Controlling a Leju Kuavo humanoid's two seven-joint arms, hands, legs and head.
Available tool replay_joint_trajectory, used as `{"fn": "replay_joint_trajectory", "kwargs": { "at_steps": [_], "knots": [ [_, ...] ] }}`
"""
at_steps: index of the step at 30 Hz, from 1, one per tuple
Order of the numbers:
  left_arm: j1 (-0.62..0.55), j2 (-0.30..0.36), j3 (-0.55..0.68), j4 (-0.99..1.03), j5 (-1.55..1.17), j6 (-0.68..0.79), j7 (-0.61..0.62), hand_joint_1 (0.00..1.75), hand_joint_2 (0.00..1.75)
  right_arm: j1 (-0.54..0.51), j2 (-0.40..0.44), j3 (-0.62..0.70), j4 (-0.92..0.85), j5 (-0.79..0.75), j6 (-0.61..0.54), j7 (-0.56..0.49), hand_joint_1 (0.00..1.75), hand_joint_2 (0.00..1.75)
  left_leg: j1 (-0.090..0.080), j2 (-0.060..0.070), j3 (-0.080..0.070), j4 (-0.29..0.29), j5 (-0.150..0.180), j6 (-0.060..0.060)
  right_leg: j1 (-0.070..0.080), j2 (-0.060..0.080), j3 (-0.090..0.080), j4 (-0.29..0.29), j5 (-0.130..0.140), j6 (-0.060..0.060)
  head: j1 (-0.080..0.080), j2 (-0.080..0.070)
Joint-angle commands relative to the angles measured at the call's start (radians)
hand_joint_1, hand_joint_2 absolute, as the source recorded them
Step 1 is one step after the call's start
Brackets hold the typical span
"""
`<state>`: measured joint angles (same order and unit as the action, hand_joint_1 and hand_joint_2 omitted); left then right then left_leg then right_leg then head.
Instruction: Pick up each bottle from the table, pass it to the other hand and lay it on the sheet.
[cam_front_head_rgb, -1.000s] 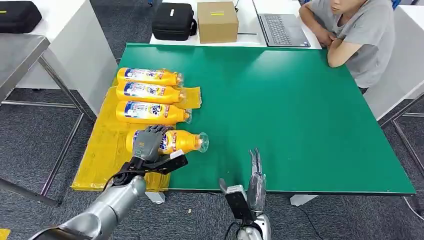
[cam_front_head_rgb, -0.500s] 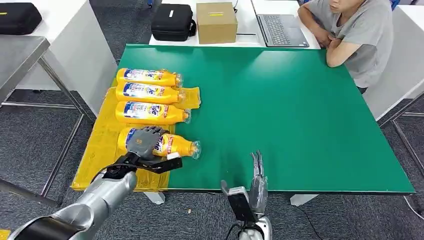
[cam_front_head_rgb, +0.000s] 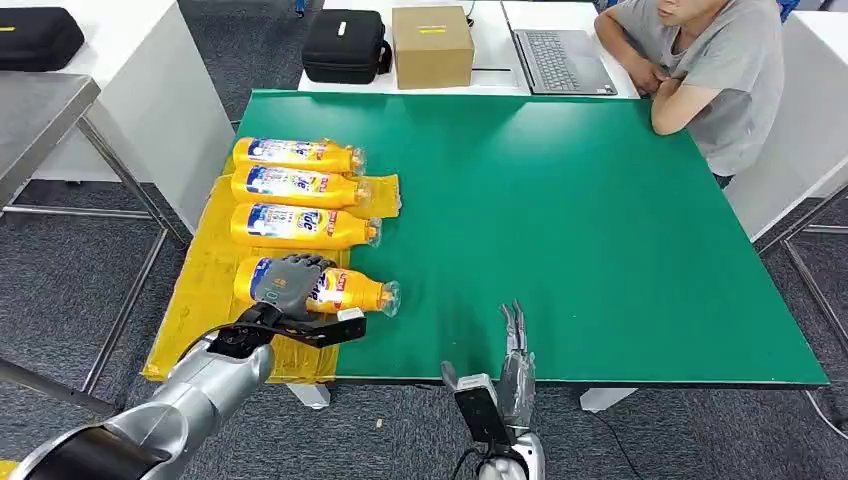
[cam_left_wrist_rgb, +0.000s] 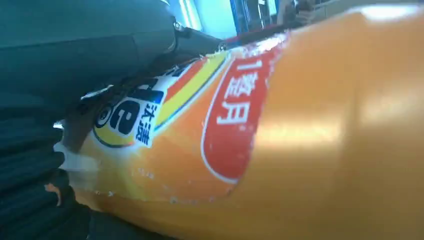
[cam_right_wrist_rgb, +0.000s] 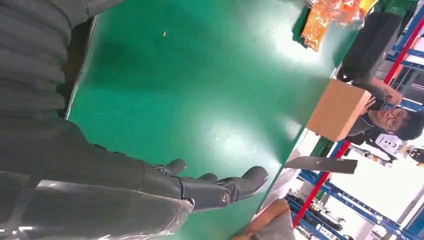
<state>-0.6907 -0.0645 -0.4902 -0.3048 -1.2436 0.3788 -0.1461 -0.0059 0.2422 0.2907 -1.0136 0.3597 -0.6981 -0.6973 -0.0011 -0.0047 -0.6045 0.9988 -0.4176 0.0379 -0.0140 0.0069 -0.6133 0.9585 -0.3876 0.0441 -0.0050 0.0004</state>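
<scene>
The robot's left hand (cam_front_head_rgb: 288, 284) is gripping the nearest orange plastic detergent bottle with a blue, white and red label (cam_front_head_rgb: 318, 286), its dark fingers (cam_front_head_rgb: 300, 263) curling over the top of the bottle's body while the bottle is lying on its side on the yellow plastic sheet (cam_front_head_rgb: 205, 290) at the left end of the green table top (cam_front_head_rgb: 580, 220). The bottle's clear cap end is pointing toward the middle of the table and is reaching just past the sheet's edge onto the green surface. In the left wrist view the same bottle is sitting right up against the camera, its orange wall and red label patch pressing close beside the hand's grey ribbed cover. Three more orange detergent bottles of the same kind (cam_front_head_rgb: 300, 187) are lying on their sides in a row on the sheet farther from the robot, roughly parallel to one another, with their caps also pointing toward the table's middle. The right hand (cam_front_head_rgb: 515, 365) is hovering at the near edge of the table, well apart from the bottles, with its fingers held out straight and slightly apart and nothing in its grasp; the right wrist view is showing those fingers (cam_right_wrist_rgb: 220, 187) stretching out above the bare green surface. A person in a grey short-sleeved shirt (cam_front_head_rgb: 715, 70) is sitting at the far right corner with arms folded on the table.
</scene>
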Motion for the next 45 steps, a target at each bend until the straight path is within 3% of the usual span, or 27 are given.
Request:
{"fn": "replay_joint_trajectory", "kwargs": {
  "at_steps": [1, 8, 10, 11, 12, 20, 29, 45],
  "knots": [
    [-0.014, 0.002, 0.039, 0.085, 0.033, -0.121, -0.015, 1.75, 1.75, -0.025, -0.021, 0.015, 0.038, 0.0, 0.0, -0.001, 0.0, 1.75, 0.0, 0.003, 0.005, -0.001, -0.002, -0.002, 0.0, 0.002, 0.004, -0.001, -0.001, -0.002, 0.0, 0.0],
    [-0.025, -0.005, 0.062, 0.078, 0.06, -0.181, -0.034, 1.75, 1.75, -0.024, -0.016, -0.003, 0.032, 0.013, 0.0, -0.001, 0.0, 1.75, 0.0, 0.002, 0.005, -0.001, -0.001, -0.002, 0.0, 0.002, 0.004, 0.0, 0.0, -0.001, 0.0, 0.0],
    [-0.026, -0.01, 0.077, 0.075, 0.076, -0.17, -0.038, 1.12, 1.75, -0.02, -0.014, -0.013, 0.027, 0.019, 0.0, -0.001, 0.0, 1.75, 0.001, 0.003, 0.007, -0.001, -0.002, -0.004, 0.001, 0.002, 0.006, 0.0, -0.002, -0.002, 0.0, 0.0],
    [-0.029, -0.014, 0.087, 0.077, 0.086, -0.174, -0.036, 0.17, 1.75, -0.016, -0.013, -0.016, 0.022, 0.023, 0.0, -0.001, 0.0, 1.75, 0.001, 0.002, 0.008, -0.001, -0.002, -0.004, 0.001, 0.001, 0.006, 0.0, -0.002, -0.003, 0.0, 0.0],
    [-0.03, -0.015, 0.086, 0.078, 0.087, -0.182, -0.05, 0.0, 1.75, -0.014, -0.014, -0.019, 0.019, 0.025, 0.0, -0.001, 0.0, 1.75, 0.001, 0.002, 0.008, -0.002, -0.002, -0.004, 0.001, 0.001, 0.007, 0.0, -0.002, -0.003, 0.0, 0.0],
    [-0.045, -0.024, 0.062, 0.079, 0.076, -0.299, -0.106, 0.0, 1.75, -0.009, -0.009, -0.042, 0.01, 0.04, 0.0, -0.001, 0.0, 1.75, 0.001, 0.001, 0.007, 0.0, -0.001, -0.003, 0.001, 0.0, 0.006, 0.001, -0.002, -0.002, 0.0, 0.0],
    [-0.043, -0.035, 0.033, 0.054, 0.048, -0.193, -0.137, 0.0, 1.75, -0.011, -0.001, -0.068, 0.003, 0.056, 0.0, -0.001, 0.0, 1.75, 0.0, 0.0, 0.007, -0.001, -0.001, -0.003, 0.0, 0.0, 0.006, 0.001, -0.001, -0.002, 0.0, 0.0],
    [-0.043, -0.035, 0.033, 0.054, 0.048, -0.193, -0.137, 0.0, 1.75, -0.011, -0.001, -0.068, 0.003, 0.056, 0.0, -0.001, 0.0, 1.75, 0.0, 0.0, 0.005, 0.0, -0.001, -0.003, 0.0, 0.0, 0.005, 0.001, -0.002, -0.002, 0.0, 0.0]
  ]
}}
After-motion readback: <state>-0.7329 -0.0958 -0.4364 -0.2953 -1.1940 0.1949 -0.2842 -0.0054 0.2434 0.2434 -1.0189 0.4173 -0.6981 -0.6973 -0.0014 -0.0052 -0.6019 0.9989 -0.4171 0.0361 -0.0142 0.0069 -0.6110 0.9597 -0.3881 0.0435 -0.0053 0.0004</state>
